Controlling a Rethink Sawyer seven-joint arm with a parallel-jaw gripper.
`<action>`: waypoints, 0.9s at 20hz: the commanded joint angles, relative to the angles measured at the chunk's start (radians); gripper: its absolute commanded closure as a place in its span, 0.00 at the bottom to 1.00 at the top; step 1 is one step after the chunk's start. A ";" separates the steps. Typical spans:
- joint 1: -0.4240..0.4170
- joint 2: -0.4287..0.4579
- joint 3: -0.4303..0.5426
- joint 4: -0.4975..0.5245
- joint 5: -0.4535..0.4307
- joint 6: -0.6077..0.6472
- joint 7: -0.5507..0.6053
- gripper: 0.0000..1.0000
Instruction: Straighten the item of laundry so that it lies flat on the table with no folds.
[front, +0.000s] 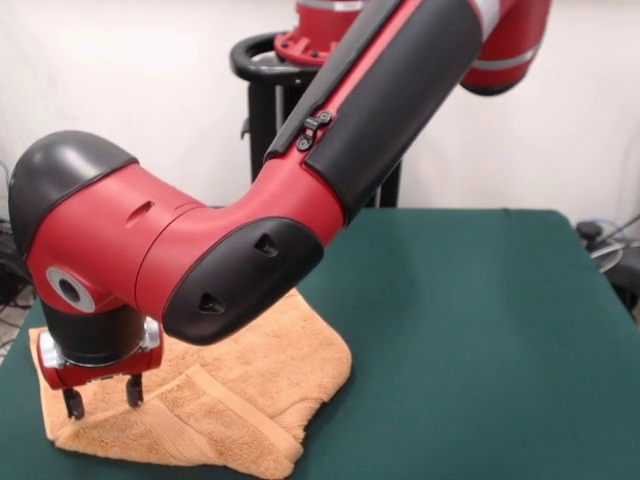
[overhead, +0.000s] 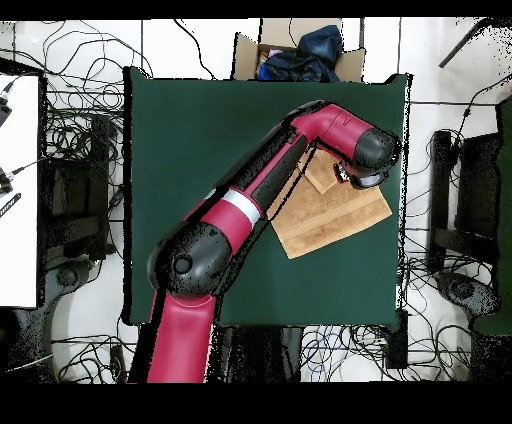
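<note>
The peach-tan towel (front: 250, 385) lies folded over on itself at the near left corner of the dark green table (front: 480, 320), with a border band showing along its folded front layer. My gripper (front: 103, 398) points down over the towel's left end. It is open, with its fingertips (front: 73, 404) at or just above the cloth and nothing held between them. In the overhead view the towel (overhead: 330, 215) lies tilted near the right edge of the table (overhead: 200, 130), and the gripper (overhead: 352, 178) is over the towel's far right part, mostly hidden by the wrist.
My arm crosses the table diagonally and covers part of the towel. The towel lies close to the table's edges. A cardboard box (overhead: 300, 50) with dark cloth stands beyond the table. Cables lie on the floor around it. A black stand (front: 262, 70) is behind the table.
</note>
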 joint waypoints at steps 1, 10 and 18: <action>0.002 0.042 -0.004 -0.037 0.037 0.061 0.300 0.00; -0.013 0.021 0.036 -0.071 0.094 0.080 0.325 0.00; -0.043 -0.038 0.130 -0.117 0.225 0.087 0.305 0.00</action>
